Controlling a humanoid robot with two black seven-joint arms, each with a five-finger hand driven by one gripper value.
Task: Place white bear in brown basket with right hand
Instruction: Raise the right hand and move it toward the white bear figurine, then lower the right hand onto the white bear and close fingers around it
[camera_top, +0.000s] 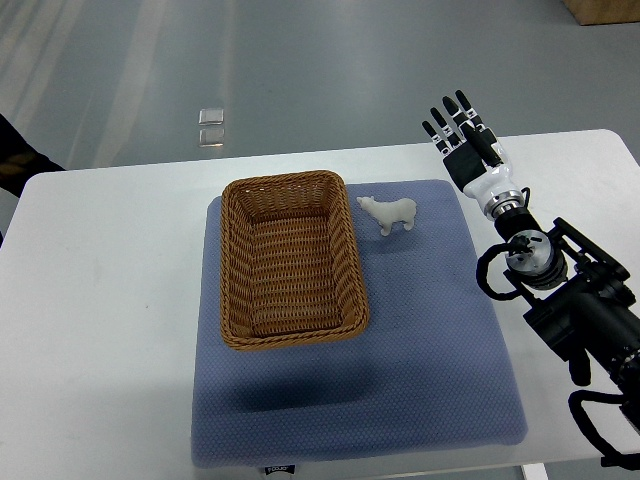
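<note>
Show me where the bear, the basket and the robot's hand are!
white bear (389, 213), top view, on its body.
brown basket (291, 262), top view, on its woven floor.
right hand (463, 136), top view, on its palm.

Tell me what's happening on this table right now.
A robot's right hand hangs open over the far right part of the white table, holding nothing. The white bear stands on the blue mat, just right of the brown basket, which is empty. The bear has not been picked up yet.
</note>
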